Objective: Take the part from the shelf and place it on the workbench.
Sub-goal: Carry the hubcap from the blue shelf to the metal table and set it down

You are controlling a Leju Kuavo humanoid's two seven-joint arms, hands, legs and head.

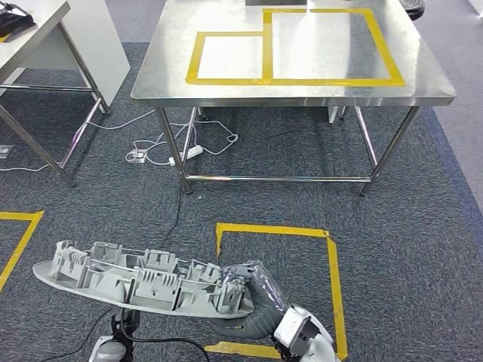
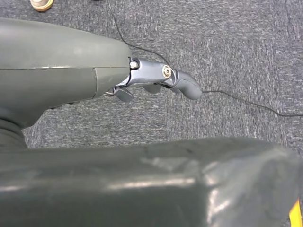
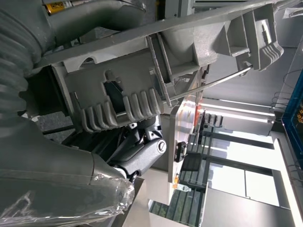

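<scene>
Right hand (image 1: pixel 242 290) grips one end of long grey ribbed plastic part (image 1: pixel 136 279); part held roughly level, well above dark grey carpet floor (image 1: pixel 398 249), extending toward robot's left. Steel counter (image 1: pixel 170 60) with yellow tape rectangles (image 1: pixel 268 56) ahead, well apart from part. Left hand (image 2: pixel 157 78) over carpet, fingers extended, holding nothing. Yellow tape square (image 1: pixel 333 279) on floor beside right hand.

We see even, bright overhead light in the head view, with white glare on the steel workbench (image 1: pixel 296 87) and soft shadows under it. The left wrist view is blurred up close; bright windows (image 3: pixel 246 142) wash out the right wrist view
</scene>
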